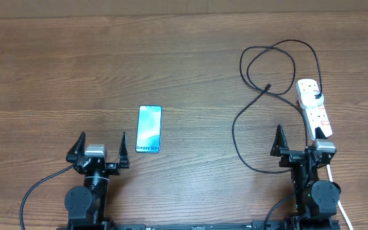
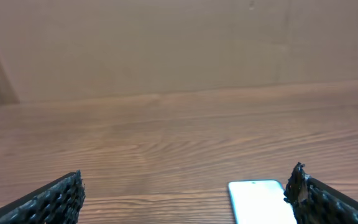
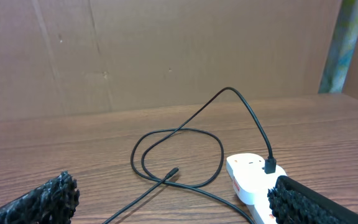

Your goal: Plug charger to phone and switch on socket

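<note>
The phone [image 1: 149, 129] lies flat on the wooden table, light blue screen up; its far end shows in the left wrist view [image 2: 257, 200] just inside the right finger. The white socket [image 1: 314, 108] lies at the right with a black plug in it; it also shows in the right wrist view [image 3: 252, 178]. The thin black charger cable [image 1: 260, 70] loops left of the socket, its plug tip [image 1: 268, 86] free on the table, also in the right wrist view [image 3: 173, 172]. My left gripper [image 1: 101, 151] is open and empty, left of the phone's near end. My right gripper [image 1: 301, 142] is open and empty at the socket's near end.
A brown cardboard wall [image 3: 166, 50] stands behind the table. The socket's white lead [image 1: 342, 204] runs off the near right edge past the right arm. Thicker black robot cables [image 1: 34, 191] trail from each gripper.
</note>
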